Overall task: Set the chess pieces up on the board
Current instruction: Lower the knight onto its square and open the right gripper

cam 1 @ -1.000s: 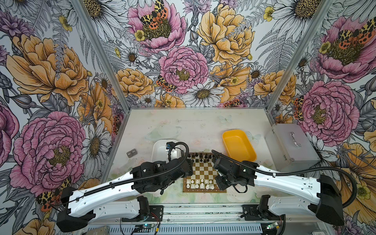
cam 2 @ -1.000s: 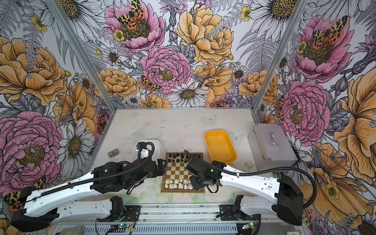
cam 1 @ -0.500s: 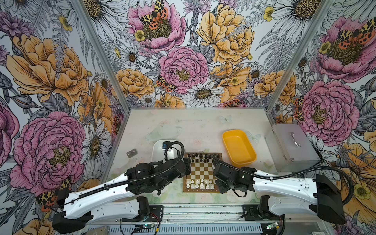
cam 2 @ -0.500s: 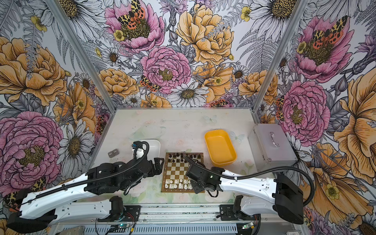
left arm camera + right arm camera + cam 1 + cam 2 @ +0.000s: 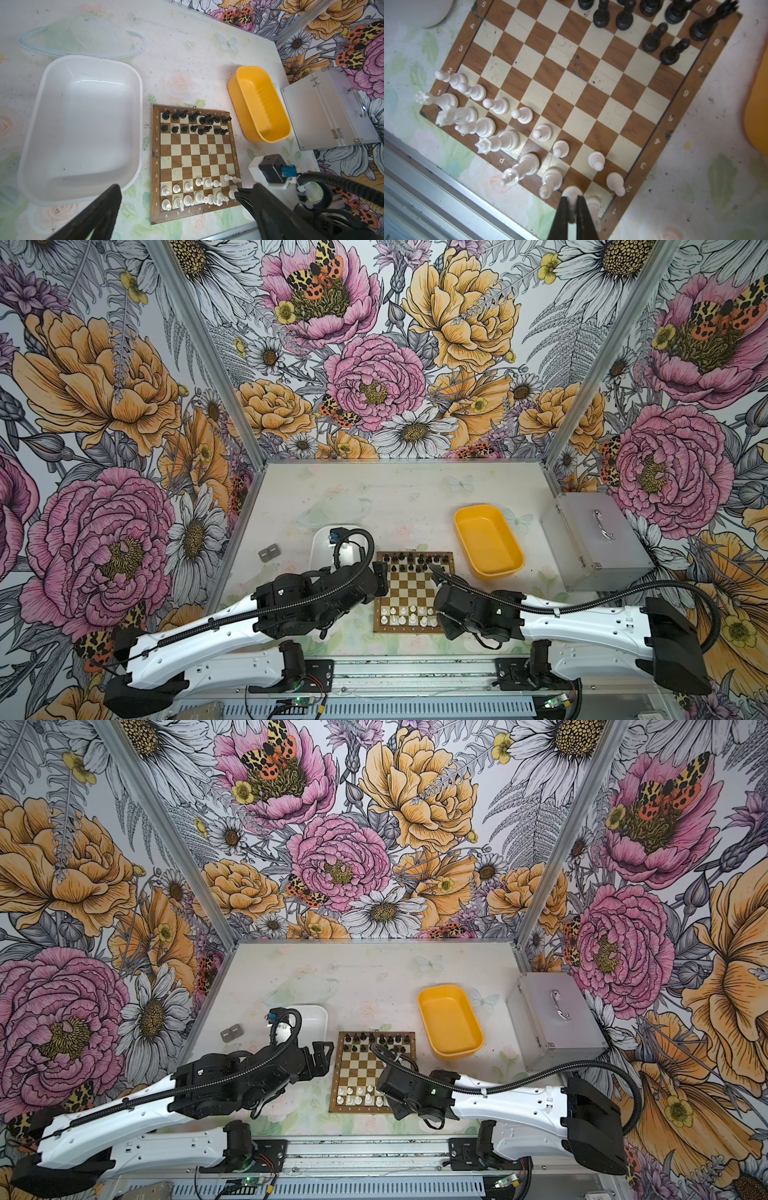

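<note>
Floral wallpaper [image 5: 374,385] closes in the cell on three sides, and your pale, flower-printed counter [image 5: 395,489] carries everything. In both top views the board [image 5: 409,591] lies at the lower centre of the frame, between the two arms. The black pieces [image 5: 415,563] fill two rows along its upper edge. The white pieces [image 5: 405,616] fill two rows along its lower edge. The wrist views show you that the white pawn line bends out of true toward the board's right side, and the last pawn [image 5: 615,184] sits close against the brown border. A white tray [image 5: 322,537] sits just to the upper left of the board, partly behind the left arm's cable. A yellow tray [image 5: 488,541] sits just to the upper right, and a metal case [image 5: 594,539] stands further right, near the wall. Your left end effector [image 5: 381,574] hovers at the board's left edge, level with the black rows, with its jaws spread wide and nothing between them. Your right end effector [image 5: 572,199] is down at the board's lower right corner. Its jaws are pinched almost together on a white piece [image 5: 572,192] in the back row, just beside the corner piece [image 5: 592,204].
</note>
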{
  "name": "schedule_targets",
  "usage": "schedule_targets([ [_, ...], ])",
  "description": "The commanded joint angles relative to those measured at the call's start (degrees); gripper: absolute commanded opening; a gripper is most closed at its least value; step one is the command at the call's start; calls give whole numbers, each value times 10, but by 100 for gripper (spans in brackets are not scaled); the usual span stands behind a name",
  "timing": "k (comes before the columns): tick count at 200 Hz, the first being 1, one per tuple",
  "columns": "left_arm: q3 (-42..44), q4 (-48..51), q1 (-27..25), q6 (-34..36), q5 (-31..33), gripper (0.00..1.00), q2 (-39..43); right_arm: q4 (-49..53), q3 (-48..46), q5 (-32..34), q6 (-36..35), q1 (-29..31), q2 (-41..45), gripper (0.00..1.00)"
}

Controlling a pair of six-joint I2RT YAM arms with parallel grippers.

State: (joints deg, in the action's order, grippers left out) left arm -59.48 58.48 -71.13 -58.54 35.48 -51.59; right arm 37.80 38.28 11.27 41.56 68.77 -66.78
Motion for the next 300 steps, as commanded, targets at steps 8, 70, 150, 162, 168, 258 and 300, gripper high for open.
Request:
schedule_targets([
  [8, -6, 0, -6, 11, 23, 99, 13, -23, -15, 28, 15, 9, 10, 0],
  [70, -12, 0, -9, 16, 24, 99, 11, -46, -39, 43, 23, 19, 17, 0],
  [150, -24, -1, -12, 24, 28, 99, 3, -63, -50, 55, 23, 28, 17, 0],
  [162, -25, 0, -12, 25, 27, 99, 1, -66, -51, 54, 22, 29, 16, 1],
  [168, -27, 1, -13, 26, 27, 99, 0, -67, -52, 54, 21, 29, 16, 1],
  [258, -33, 0, -13, 33, 31, 99, 1, -78, -57, 48, 19, 30, 9, 1],
  [300, -32, 1, -14, 34, 34, 99, 5, -82, -62, 52, 24, 33, 7, 2],
])
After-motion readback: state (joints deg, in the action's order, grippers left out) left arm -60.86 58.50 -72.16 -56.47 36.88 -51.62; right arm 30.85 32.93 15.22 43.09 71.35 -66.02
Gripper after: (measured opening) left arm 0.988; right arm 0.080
